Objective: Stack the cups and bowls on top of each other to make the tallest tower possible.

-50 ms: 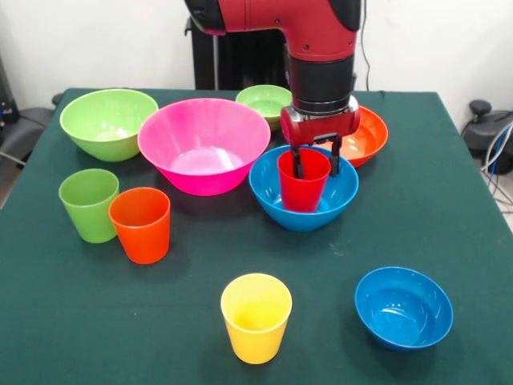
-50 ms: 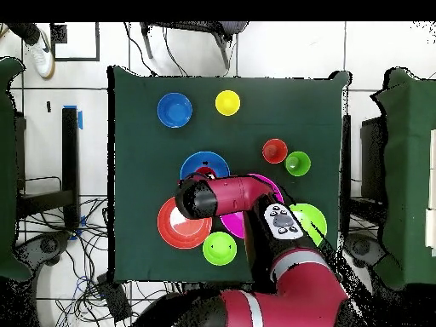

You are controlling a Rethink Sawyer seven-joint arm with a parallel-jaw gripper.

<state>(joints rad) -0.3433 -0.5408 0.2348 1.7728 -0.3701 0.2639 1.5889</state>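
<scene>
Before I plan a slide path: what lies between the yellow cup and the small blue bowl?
Nothing: the front view shows only bare green cloth between the yellow cup and the small blue bowl.

We see a dark green table (image 1: pixel 449 200). The big bowl (image 1: pixel 203 144) is hot pink, the big blue bowl (image 1: pixel 341 196) holds a red cup (image 1: pixel 304 180), and the tool (image 1: pixel 316 163) is black-fingered under a red wrist. Up front we spot a yellow cup (image 1: pixel 256 317), with orange (image 1: pixel 141 224) and light green (image 1: pixel 88 204) cups at the side.
</scene>
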